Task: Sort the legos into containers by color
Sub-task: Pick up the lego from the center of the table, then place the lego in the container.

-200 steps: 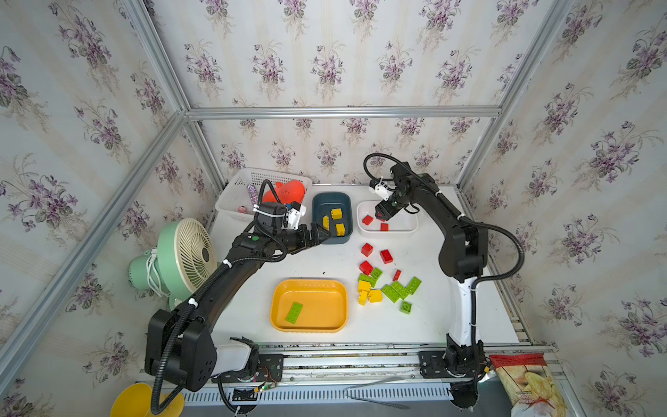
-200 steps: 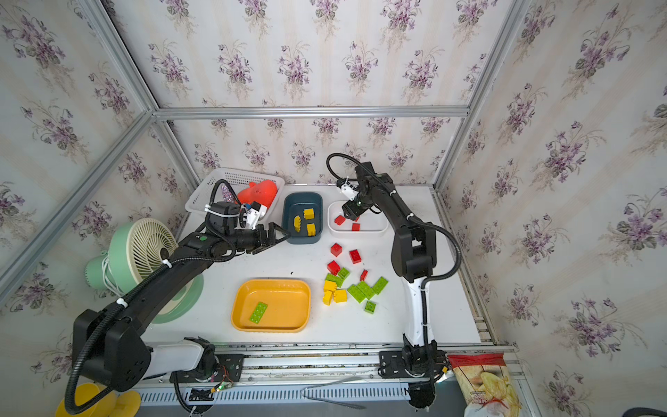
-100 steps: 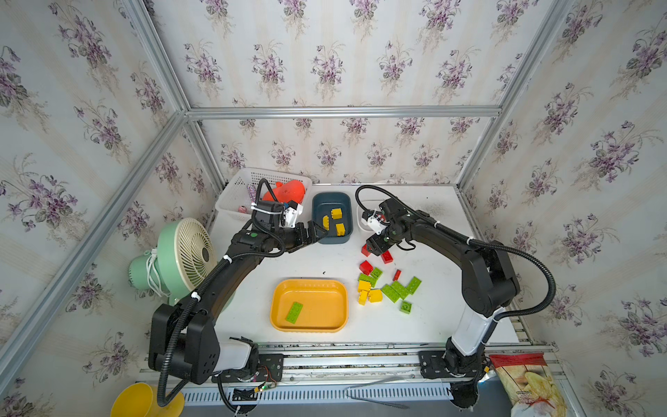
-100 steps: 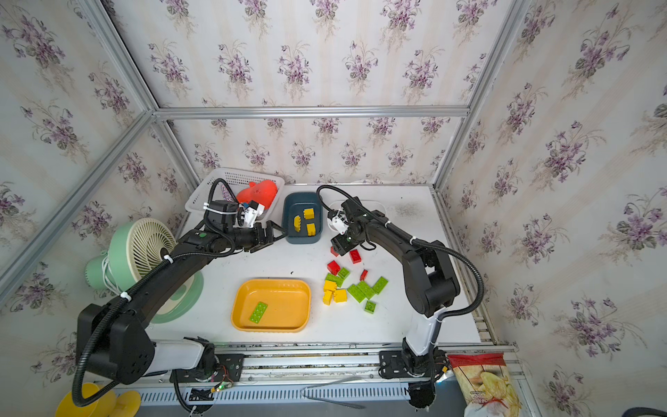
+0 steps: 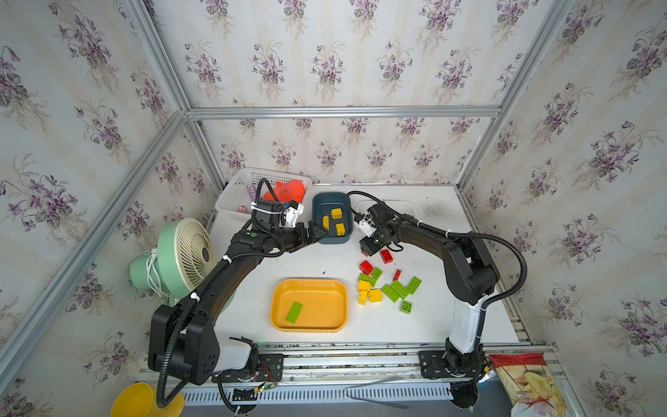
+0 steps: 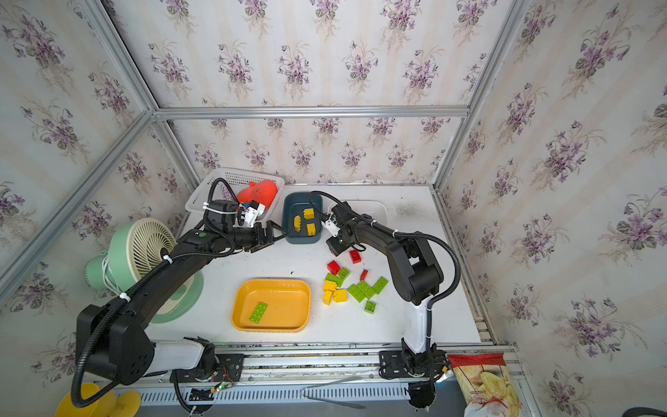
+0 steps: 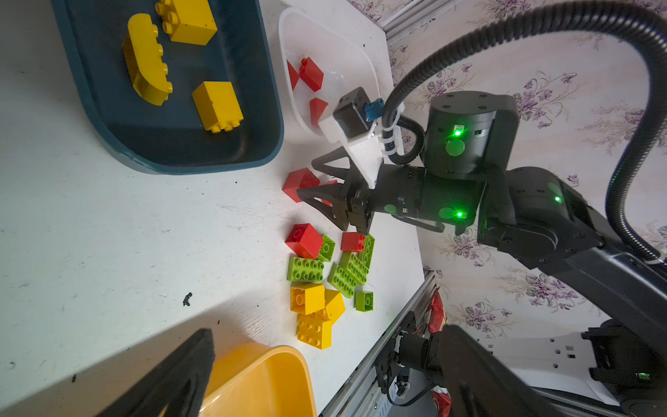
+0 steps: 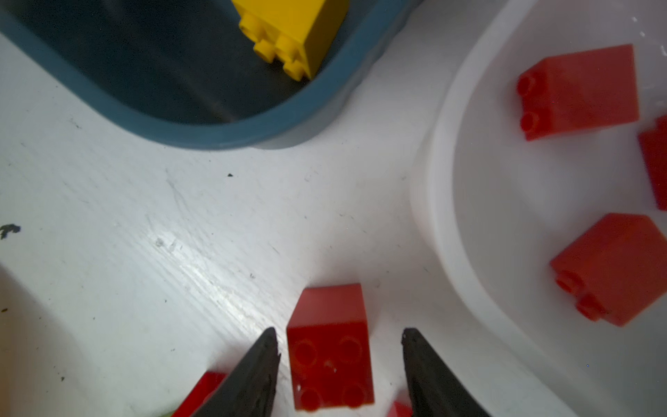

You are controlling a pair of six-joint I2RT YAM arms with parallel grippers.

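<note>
Fingers (image 8: 252,375) of the right gripper (image 8: 337,337) stand spread either side of a red brick (image 8: 330,361), not yet pinching it. The brick lies on the worktop (image 8: 180,234), just beside the white tray (image 8: 438,216). A second ago this arm reached over that tray. It has now swung back to the loose legos (image 5: 391,291), so one red delivery looks finished and another is starting. The left gripper (image 6: 274,235) stays beside the teal tray (image 6: 287,216), fingers wide and empty.
</note>
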